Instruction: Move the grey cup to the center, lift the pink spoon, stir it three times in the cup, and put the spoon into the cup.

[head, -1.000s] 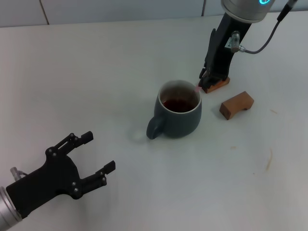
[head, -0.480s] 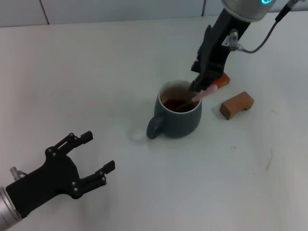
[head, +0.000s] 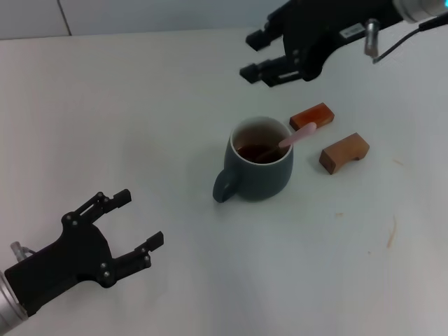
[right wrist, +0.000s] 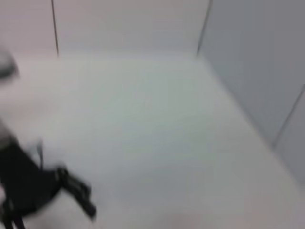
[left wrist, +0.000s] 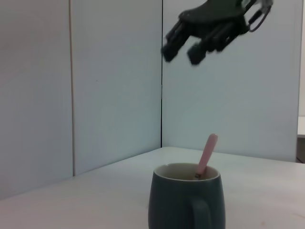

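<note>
The grey cup (head: 260, 167) stands mid-table with its handle toward the front left and dark liquid inside. The pink spoon (head: 299, 135) rests in it, its handle leaning over the right rim; both also show in the left wrist view, the cup (left wrist: 186, 196) and the spoon (left wrist: 207, 154). My right gripper (head: 257, 54) is open and empty, raised above and behind the cup; the left wrist view shows it high above the cup (left wrist: 183, 44). My left gripper (head: 126, 228) is open and empty at the front left, well clear of the cup.
Two brown wooden blocks lie right of the cup: one (head: 312, 115) just behind the spoon handle, one (head: 344, 152) farther right. A white panelled wall runs along the table's far edge. The right wrist view shows bare table, wall and the left gripper (right wrist: 71, 188) far off.
My right gripper has let go of the spoon, opened, and lifted up and back away from the cup. The spoon now stays in the cup. The left gripper barely moved.
</note>
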Controlling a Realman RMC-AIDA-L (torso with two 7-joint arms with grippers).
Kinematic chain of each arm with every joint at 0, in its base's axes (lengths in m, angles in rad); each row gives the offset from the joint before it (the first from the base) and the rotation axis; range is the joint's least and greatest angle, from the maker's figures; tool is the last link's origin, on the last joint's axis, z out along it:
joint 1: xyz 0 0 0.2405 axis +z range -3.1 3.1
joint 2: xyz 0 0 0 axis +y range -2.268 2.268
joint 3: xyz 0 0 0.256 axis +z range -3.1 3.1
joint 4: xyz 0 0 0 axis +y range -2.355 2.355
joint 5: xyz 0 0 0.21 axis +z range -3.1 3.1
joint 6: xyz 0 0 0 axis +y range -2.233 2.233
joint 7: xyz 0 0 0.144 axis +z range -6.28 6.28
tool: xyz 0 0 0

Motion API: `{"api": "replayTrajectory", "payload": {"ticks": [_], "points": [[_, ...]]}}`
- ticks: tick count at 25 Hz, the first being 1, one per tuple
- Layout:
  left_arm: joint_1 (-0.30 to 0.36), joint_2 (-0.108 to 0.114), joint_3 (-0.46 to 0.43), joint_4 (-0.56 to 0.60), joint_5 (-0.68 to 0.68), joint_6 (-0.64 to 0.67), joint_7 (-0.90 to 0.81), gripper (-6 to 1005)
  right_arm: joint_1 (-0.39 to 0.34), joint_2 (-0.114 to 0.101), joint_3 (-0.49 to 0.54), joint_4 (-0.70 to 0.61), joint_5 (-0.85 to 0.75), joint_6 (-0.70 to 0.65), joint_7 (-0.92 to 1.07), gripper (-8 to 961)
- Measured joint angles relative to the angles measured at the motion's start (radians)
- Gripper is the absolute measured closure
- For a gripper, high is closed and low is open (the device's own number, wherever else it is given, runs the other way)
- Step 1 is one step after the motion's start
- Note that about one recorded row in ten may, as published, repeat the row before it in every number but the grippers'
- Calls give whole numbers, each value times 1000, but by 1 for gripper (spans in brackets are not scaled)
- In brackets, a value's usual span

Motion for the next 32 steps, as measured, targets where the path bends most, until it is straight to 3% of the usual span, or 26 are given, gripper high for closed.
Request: {"api": "replayTrajectory", "payload": {"ticks": [4, 7, 8, 11, 12, 13, 15, 17, 18, 21, 25, 28, 32], "points": [[-2, 2, -1, 0, 0, -2, 0, 137, -176, 2, 53, 39, 301, 77, -176, 445], [-3, 2, -1, 0, 0, -4, 0, 137, -321, 0, 112, 207, 634, 82, -417, 433], [-3, 2, -1, 0, 0, -5, 0, 137, -321, 0, 112, 207, 634, 82, -417, 429], [-4, 2, -1, 0, 0, -6, 0, 137, -373, -6, 163, 370, 759, 15, -580, 417], [-5, 1, -2, 0, 0, -6, 0, 137, -384, -8, 215, 495, 774, -44, -673, 413], [-5, 1, -2, 0, 0, -6, 0, 137, -384, -8, 215, 495, 774, -44, -673, 410], [-5, 0, -2, 0, 1, -7, 0, 137, -389, -9, 273, 617, 775, -80, -765, 402], [-5, 0, -3, 1, 1, -7, 0, 137, -404, -9, 390, 840, 779, -116, -973, 394], [-5, 0, -3, 1, 1, -7, 0, 137, -404, -9, 390, 840, 779, -116, -973, 390], [-3, -1, -2, 2, 1, -5, 0, 137, -436, -20, 460, 1010, 769, -131, -1170, 326], [2, -1, 1, 2, 7, -1, 0, 137, -484, -45, 468, 1100, 698, -71, -1237, 207], [4, -1, 7, 2, 7, 3, 0, 137, -492, -63, 469, 1147, 626, -19, -1240, 183], [6, -3, 9, 2, 7, 11, 0, 137, -488, -64, 468, 1165, 534, 49, -1247, 183]]}}
